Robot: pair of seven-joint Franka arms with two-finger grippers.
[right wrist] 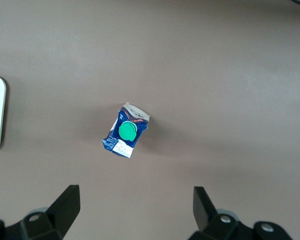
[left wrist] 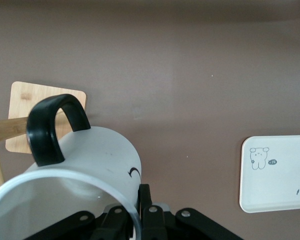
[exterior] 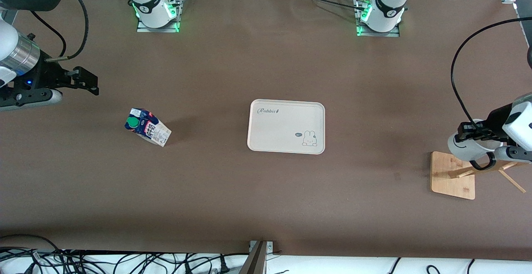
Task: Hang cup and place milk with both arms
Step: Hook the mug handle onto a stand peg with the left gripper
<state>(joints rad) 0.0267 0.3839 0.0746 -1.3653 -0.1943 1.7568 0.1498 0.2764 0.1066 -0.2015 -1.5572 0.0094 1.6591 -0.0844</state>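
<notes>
Brown table (exterior: 266, 199); left pincer (exterior: 467, 132) grips cup (exterior: 467, 149) seemingly over rack (exterior: 453, 176)

One cup (exterior: 467, 147), one milk carton (exterior: 148, 127), one tray (exterior: 286, 127) and one wooden rack (exterior: 453, 175) are on or over the worktop (exterior: 249, 191); two arms.

White mug (exterior: 467, 147) tilted over rack; milk carton (exterior: 148, 127) upright on table
</notes>
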